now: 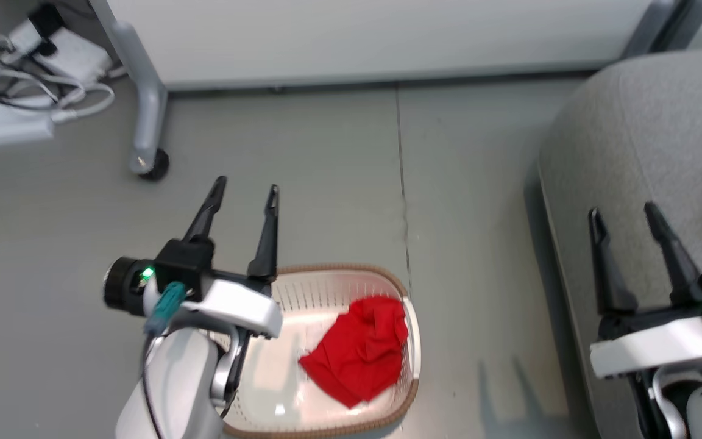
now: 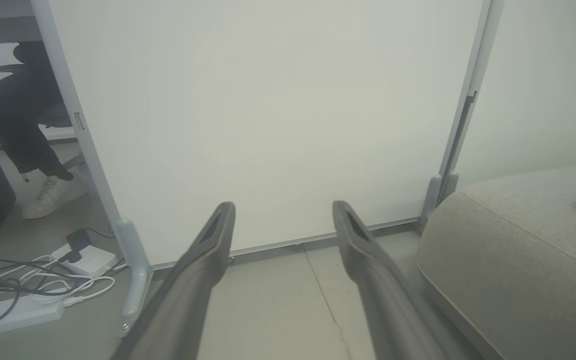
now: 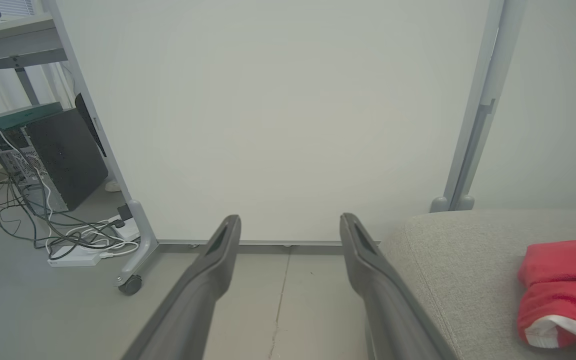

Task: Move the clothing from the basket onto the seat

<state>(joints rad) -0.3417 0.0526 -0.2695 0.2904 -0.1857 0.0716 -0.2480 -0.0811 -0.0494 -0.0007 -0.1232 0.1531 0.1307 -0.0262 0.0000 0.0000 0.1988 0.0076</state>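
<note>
On the large grey fabric seat (image 1: 643, 122), one red garment with white trim (image 3: 563, 292) already lies. A plain red crumpled garment (image 1: 360, 350) sits in the cream perforated plastic basket (image 1: 326, 289). Left end effector (image 1: 247, 184) and right end effector (image 1: 622, 209) stand wide, empty. Judged roughly half done.

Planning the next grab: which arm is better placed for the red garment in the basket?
Probably left: the left gripper is open beside the basket, near the red garment; the right gripper is off over the seat.
</note>
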